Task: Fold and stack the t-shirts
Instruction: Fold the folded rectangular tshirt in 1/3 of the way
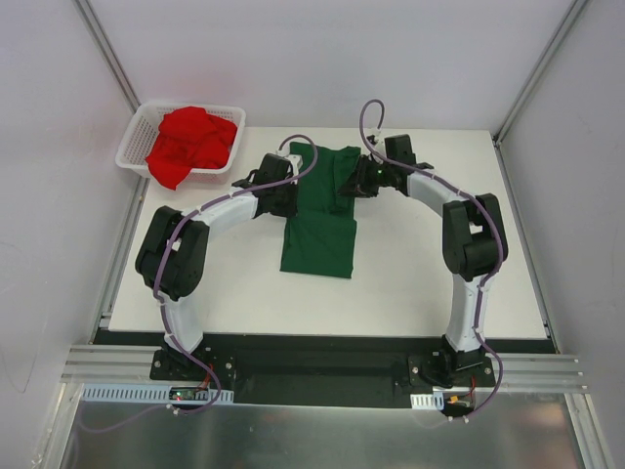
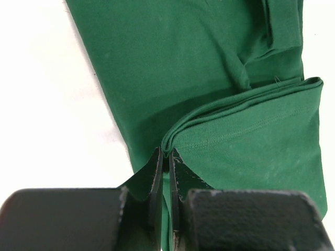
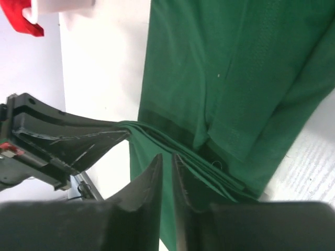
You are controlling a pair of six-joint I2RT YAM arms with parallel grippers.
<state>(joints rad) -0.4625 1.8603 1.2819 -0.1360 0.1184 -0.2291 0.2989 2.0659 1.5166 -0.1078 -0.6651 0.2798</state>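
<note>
While both arms work at the middle of the green t-shirt, I put the task at somewhere short of halfway. That shirt lies flat on the table at the centre of the top view, its sides already turned in so it makes a long narrow strip. The crosswise fold that would make it a compact packet is not yet done. The red t-shirt sits crumpled in the white basket at the upper left, unfolded, so nothing is stacked.

The strip's long axis runs from the top of the frame to the bottom, leaning only slightly. Its two ends are about equally wide, and the grippers are at its middle.

The left gripper is clamped on a doubled edge of the green cloth. The right gripper has its jaws nearly together at the layered edge, but from its wrist view I cannot tell whether they actually pinch the fabric.
</note>
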